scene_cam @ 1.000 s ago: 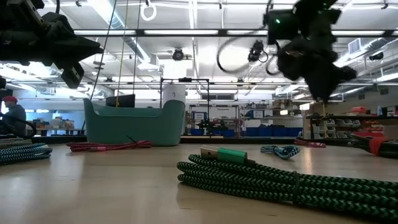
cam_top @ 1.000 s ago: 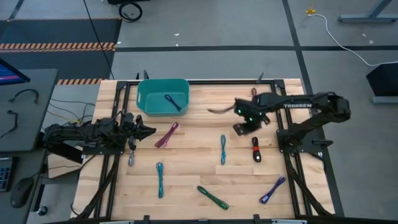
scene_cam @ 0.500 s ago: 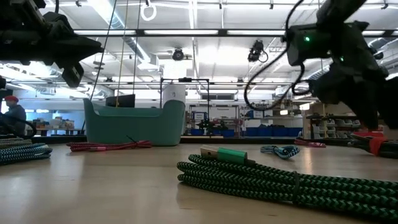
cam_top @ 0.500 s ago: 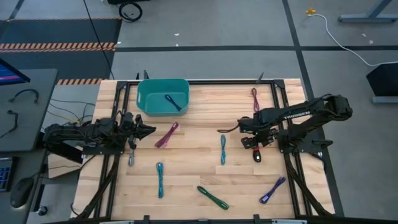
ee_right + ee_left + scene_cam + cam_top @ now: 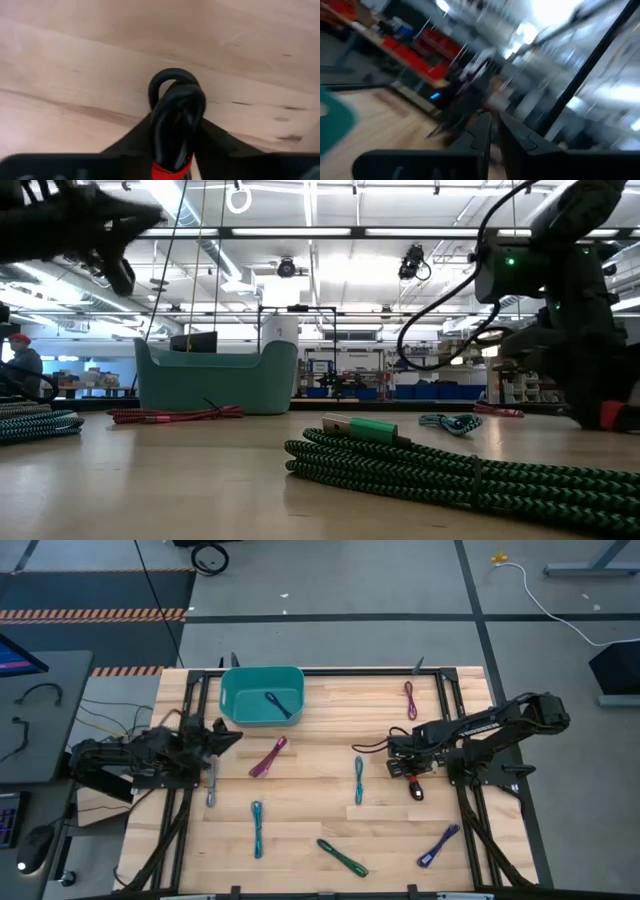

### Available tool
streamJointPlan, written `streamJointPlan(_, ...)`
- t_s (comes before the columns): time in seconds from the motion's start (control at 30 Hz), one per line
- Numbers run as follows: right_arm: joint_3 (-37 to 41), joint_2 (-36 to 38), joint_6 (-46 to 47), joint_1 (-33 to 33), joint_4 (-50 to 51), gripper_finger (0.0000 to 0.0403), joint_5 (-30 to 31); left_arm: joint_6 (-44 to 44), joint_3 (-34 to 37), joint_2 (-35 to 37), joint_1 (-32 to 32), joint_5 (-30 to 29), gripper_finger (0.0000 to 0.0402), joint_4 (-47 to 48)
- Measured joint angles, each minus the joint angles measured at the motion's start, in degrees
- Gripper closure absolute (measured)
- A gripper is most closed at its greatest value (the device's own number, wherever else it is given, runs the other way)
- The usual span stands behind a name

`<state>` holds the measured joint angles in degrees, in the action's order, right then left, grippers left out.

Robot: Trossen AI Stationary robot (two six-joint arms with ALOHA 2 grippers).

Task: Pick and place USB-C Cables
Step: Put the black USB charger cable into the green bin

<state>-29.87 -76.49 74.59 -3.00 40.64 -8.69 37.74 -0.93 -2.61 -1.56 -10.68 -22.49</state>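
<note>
Wooden table [image 5: 310, 810]: we see one dark cable in the teal plastic bin [image 5: 262, 695]; our right tool [image 5: 413, 776] clamps the red-black cable [image 5: 175, 125]; seven remain.

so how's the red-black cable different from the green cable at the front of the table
The red-black cable sits between the right gripper's fingers on the table's right side; the green cable lies free near the front edge, with no gripper on it. The red-black one runs front to back, while the green one lies at a slant. Colours differ: black with a red band against green. Both are short folded bundles resting on the wooden table.
</note>
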Motion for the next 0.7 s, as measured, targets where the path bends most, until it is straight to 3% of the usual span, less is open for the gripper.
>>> streamJointPlan(0.13, -1.13, -0.15, -4.37, -0.18, -0.31, 0.0361, 0.28, 2.2, -0.02, 0.03, 0.17, -9.97, 0.0363, -6.62)
streamJointPlan(0.23, -3.51, -0.44, -6.74, -0.99, -1.86, 0.0363, 2.55, 2.11, -0.26, -0.13, 0.25, -16.46, 0.0363, -7.84)
streamJointPlan(0.33, -6.78, -0.35, -9.19, -2.34, -5.92, 0.0363, 3.89, -1.49, -1.61, -1.47, 0.26, -18.14, 0.0364, -6.24)
streamJointPlan(0.47, -11.13, -0.39, -14.63, -5.45, -22.54, 0.0363, 5.58, -4.78, -6.22, -7.01, 1.06, -21.12, 0.0361, -0.08)
streamJointPlan(0.7, -18.74, -0.6, -26.46, -11.2, -50.21, 0.0364, 9.06, -3.92, -14.26, -21.84, 4.61, -18.48, 0.0318, 5.72)
